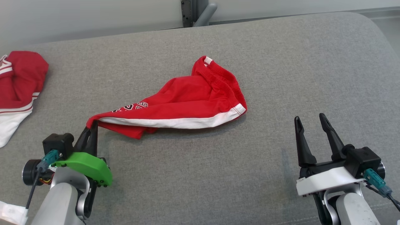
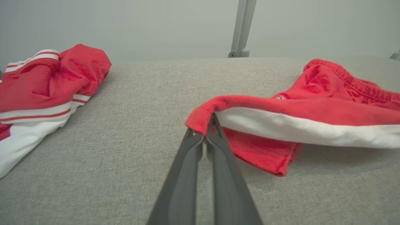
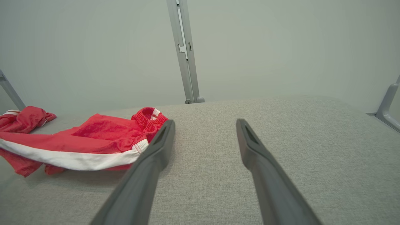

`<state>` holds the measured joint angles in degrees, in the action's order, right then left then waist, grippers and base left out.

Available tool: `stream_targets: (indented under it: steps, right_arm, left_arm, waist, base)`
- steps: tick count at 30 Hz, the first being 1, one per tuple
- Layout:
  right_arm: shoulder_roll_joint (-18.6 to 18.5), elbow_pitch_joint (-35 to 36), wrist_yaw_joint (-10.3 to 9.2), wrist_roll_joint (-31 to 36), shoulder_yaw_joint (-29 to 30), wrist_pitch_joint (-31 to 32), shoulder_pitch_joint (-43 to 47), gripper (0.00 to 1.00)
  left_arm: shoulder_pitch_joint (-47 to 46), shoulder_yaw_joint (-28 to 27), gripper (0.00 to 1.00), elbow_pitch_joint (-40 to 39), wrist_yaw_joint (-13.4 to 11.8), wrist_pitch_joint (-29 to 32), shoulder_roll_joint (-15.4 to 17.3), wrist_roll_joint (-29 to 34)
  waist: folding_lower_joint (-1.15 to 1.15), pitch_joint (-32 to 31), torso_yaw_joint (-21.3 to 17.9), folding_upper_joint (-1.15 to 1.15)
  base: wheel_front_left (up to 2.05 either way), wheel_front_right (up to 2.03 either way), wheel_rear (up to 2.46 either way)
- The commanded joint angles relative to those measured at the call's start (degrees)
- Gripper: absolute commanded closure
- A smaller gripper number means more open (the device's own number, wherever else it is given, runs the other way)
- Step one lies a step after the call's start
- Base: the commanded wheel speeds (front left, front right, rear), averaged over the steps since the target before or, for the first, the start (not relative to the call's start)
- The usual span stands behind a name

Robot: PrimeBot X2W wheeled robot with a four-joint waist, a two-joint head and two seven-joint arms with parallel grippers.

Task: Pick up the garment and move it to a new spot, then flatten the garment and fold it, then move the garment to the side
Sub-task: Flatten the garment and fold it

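Note:
The garment (image 1: 190, 98) is a pair of red shorts with a white side stripe, lying crumpled in the middle of the grey cushioned surface. My left gripper (image 1: 92, 125) is shut on its near left corner, which is lifted off the surface. In the left wrist view the pinched red hem (image 2: 203, 117) sits right at my left gripper (image 2: 208, 125), whose two fingers are pressed together. My right gripper (image 1: 311, 120) stands open at the lower right, apart from the garment (image 3: 93, 140). Nothing sits between its spread fingers (image 3: 162, 140).
A second red and white garment (image 1: 17, 90) lies bunched at the far left edge of the surface, also seen in the left wrist view (image 2: 43, 90). A grey metal post (image 1: 204, 14) rises behind the surface. Bare grey fabric (image 1: 218, 175) stretches between my two arms.

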<state>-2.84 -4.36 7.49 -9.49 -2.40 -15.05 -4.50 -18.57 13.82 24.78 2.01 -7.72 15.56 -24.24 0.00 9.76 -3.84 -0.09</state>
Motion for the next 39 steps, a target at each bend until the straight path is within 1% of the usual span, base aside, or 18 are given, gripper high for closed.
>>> stream_targets:
  steps: [1, 6, 7, 9, 10, 12, 15, 21, 24, 32, 35, 39]
  right_arm:
    - [-0.09, 0.01, 0.0, 0.25, 0.04, -0.18, -0.56, 0.0]
    - [-0.08, 0.12, 0.0, 0.58, 0.28, -0.18, -0.81, 0.0]
    - [-0.08, 0.14, 0.0, 0.63, 0.36, -0.18, -0.83, 0.0]
    - [-0.08, 0.03, 0.0, 0.71, 0.47, -0.18, -0.8, 0.0]
    - [-0.08, -0.05, 0.0, 0.72, 0.49, -0.18, -0.81, 0.0]
    - [-0.08, -0.14, 0.0, 0.84, 0.65, -0.18, -0.89, 0.0]
    - [-0.08, -0.21, 0.0, 1.01, 0.57, -0.18, -0.8, 0.0]
    - [-0.09, -0.34, 0.0, 1.01, 0.86, -0.18, -0.09, 0.0]
    - [-0.09, -0.37, 0.0, 1.08, 1.13, -0.18, 0.17, 0.0]
    - [-0.09, -0.76, 0.0, 1.35, 1.96, -0.18, 0.69, 0.0]
    - [-0.09, -1.03, 0.0, 1.39, 2.19, -0.18, 1.16, 0.0]
    - [-0.09, -1.26, 0.0, 1.35, 2.59, -0.18, 2.02, 0.0]
  left_arm:
    - [-0.67, -0.14, 1.0, 0.42, 0.04, -0.43, 0.54, 0.04]
    - [-1.48, -0.5, 1.0, 5.66, 0.46, -2.46, 0.34, -0.48]
    - [-1.47, -0.54, 0.88, 6.73, 0.61, -2.78, 0.11, -0.81]
    - [-1.39, -0.39, 0.34, 8.75, 0.99, -3.7, -0.07, -0.96]
    - [-1.36, -0.49, 0.0, 9.66, 0.95, -4.23, -0.25, -1.0]
    - [-1.44, -0.87, 0.0, 11.59, 1.26, -5.65, -1.25, -1.6]
    - [-0.77, -1.39, 0.0, 12.37, 1.61, -6.66, -1.99, -2.21]
    - [1.84, -2.0, 0.0, 11.13, 1.68, -7.56, -3.63, -1.34]
    - [3.57, -3.16, 0.0, 7.94, 1.14, -7.5, -4.79, -0.37]
    - [10.32, -6.78, 0.0, -2.17, 0.68, -7.44, -9.29, 3.57]
    - [12.85, -7.67, 0.0, -4.93, 0.94, -7.44, -10.53, 5.35]
    - [15.56, -8.54, 0.0, -6.57, 1.68, -7.44, -11.57, 6.63]
  waist:
    - [0.0, 0.64, -0.61, 0.09]
    - [0.0, 1.41, -0.95, 0.09]
    - [0.0, 1.49, -0.89, 0.09]
    - [0.0, 1.57, -0.69, 0.09]
    - [0.0, 1.56, -0.54, 0.09]
    - [0.0, 1.42, 0.18, 0.09]
    - [0.0, 1.1, 1.01, 0.09]
    - [0.0, 0.32, 2.82, 0.09]
    - [0.0, -0.12, 3.69, 0.09]
    - [0.0, -2.17, 5.42, 0.09]
    - [0.0, -3.31, 5.89, 0.09]
    - [0.0, -4.72, 6.53, 0.09]
  base:
    - [0.0, 0.0, 0.0]
    - [0.0, 0.0, 0.0]
    - [0.0, 0.0, 0.0]
    - [0.0, 0.0, 0.0]
    - [0.0, 0.0, 0.0]
    - [0.0, 0.0, 0.0]
    - [0.0, 0.0, 0.0]
    - [0.0, 0.0, 0.0]
    - [0.0, 0.0, 0.0]
    - [0.0, 0.0, 0.0]
    - [0.0, 0.0, 0.0]
    - [0.0, 0.0, 0.0]
